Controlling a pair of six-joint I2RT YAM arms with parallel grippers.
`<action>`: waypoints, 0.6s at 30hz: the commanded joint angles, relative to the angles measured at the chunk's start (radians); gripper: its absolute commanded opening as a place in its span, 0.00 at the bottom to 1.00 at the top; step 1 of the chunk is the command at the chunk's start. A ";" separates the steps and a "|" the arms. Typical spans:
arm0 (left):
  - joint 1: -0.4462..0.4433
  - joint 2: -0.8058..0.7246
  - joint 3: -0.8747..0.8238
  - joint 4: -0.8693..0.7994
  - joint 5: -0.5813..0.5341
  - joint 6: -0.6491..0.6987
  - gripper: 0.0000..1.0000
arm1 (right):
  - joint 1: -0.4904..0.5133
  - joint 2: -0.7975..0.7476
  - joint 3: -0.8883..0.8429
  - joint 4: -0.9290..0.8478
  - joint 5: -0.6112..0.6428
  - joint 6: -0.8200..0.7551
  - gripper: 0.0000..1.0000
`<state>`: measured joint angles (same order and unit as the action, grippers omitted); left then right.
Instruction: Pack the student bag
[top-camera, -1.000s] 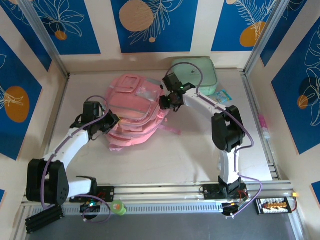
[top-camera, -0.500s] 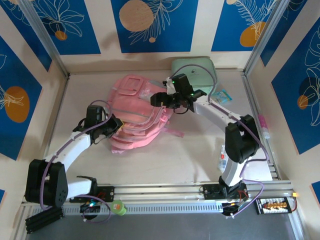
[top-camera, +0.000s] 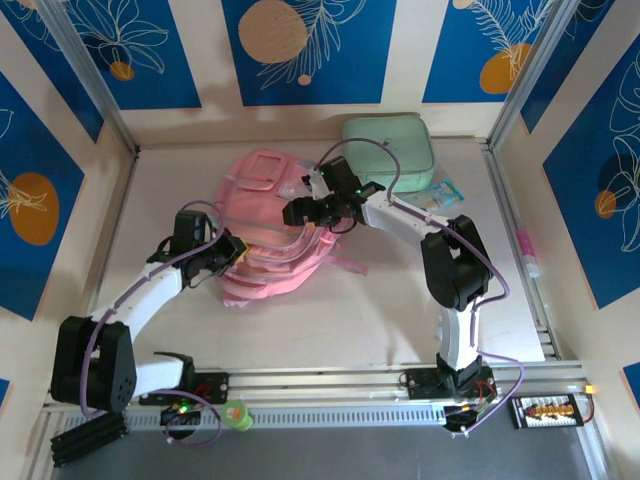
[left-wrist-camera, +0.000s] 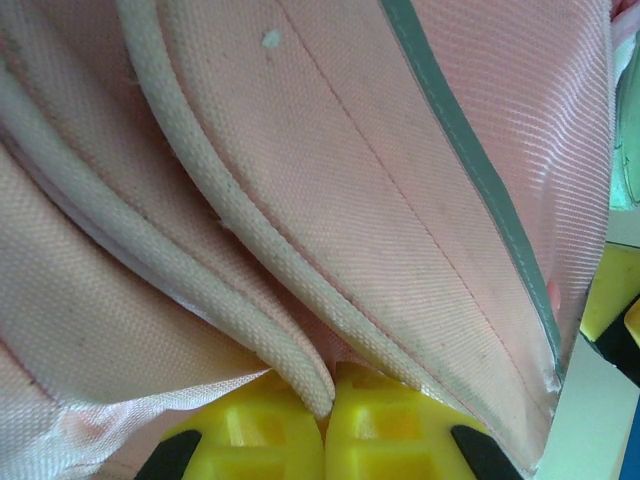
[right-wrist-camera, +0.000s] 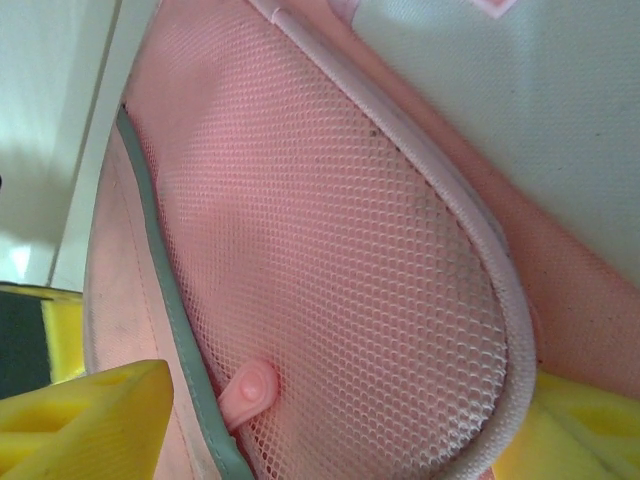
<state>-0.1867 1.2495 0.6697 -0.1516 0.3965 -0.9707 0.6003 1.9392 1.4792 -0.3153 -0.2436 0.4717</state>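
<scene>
- Step in hand: opening the student bag (top-camera: 262, 200); your left pincer (left-wrist-camera: 325, 400) is closed on its piped edge (left-wrist-camera: 230, 260).
- Your right pincer (top-camera: 296, 212) stands open over the mesh pocket (right-wrist-camera: 330, 250); grip there next.

The right tool (top-camera: 295, 212) has swung toward 9 o'clock, from the student bag's (top-camera: 262, 200) right edge to above its middle, jaws now spread wide.

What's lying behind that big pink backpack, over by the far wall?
A mint-green zip case lies behind the pink backpack, toward the right. The right arm crosses its near-left corner, so whether case and backpack touch is hidden.
</scene>
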 joint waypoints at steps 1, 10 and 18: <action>-0.027 0.023 0.005 0.062 0.085 0.002 0.00 | 0.042 -0.050 -0.060 -0.078 -0.066 -0.083 0.79; -0.026 0.043 0.017 0.080 0.087 -0.003 0.00 | 0.102 -0.181 -0.233 -0.014 0.040 -0.180 0.69; -0.026 0.040 0.019 0.071 0.089 0.004 0.00 | 0.113 -0.217 -0.270 0.043 0.254 -0.198 0.59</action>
<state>-0.1883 1.2850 0.6701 -0.1181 0.4152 -0.9787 0.7132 1.7523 1.2205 -0.2981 -0.0837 0.3088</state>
